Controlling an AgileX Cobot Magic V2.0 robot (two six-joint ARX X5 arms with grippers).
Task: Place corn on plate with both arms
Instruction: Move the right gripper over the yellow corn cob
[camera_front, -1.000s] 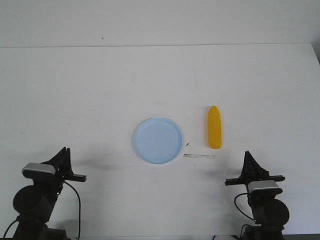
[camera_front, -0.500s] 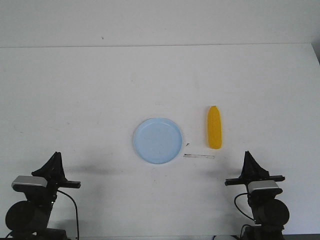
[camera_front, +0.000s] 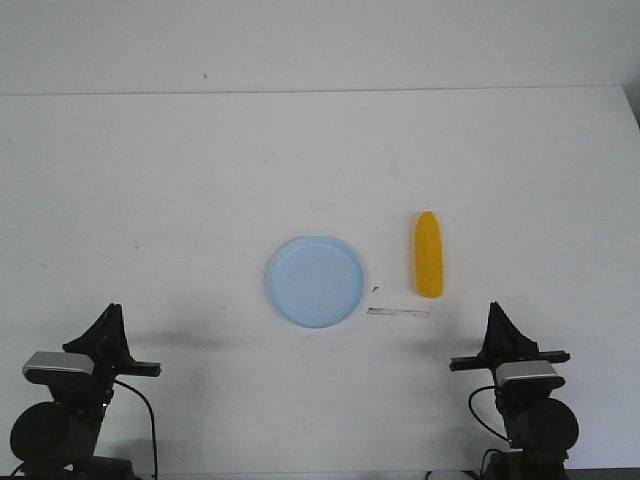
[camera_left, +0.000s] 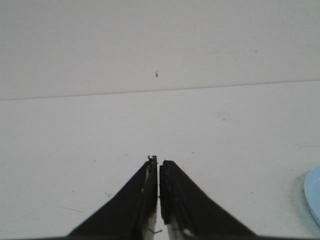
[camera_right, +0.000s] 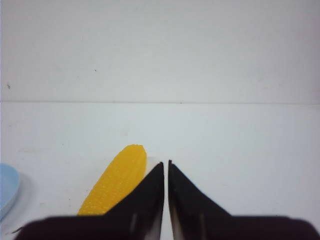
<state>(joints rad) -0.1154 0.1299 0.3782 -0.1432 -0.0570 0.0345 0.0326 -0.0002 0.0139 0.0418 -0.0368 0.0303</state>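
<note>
The plate (camera_front: 316, 282) sits at centre frame, bare. Just right of it, apart, the corn (camera_front: 429, 255) lies on the table, long axis running up-down. The right gripper (camera_front: 497, 318), lower right, fingers pressed together on nothing, is nearer; the left gripper (camera_front: 112, 320), lower left, likewise clenched.

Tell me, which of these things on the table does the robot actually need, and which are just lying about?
Needed for the job:
- corn, lying on the table right of the plate
- plate, empty
- left gripper and right gripper, jaws shut, both holding nothing

Just lying about:
- thin strip in front of the corn
</note>
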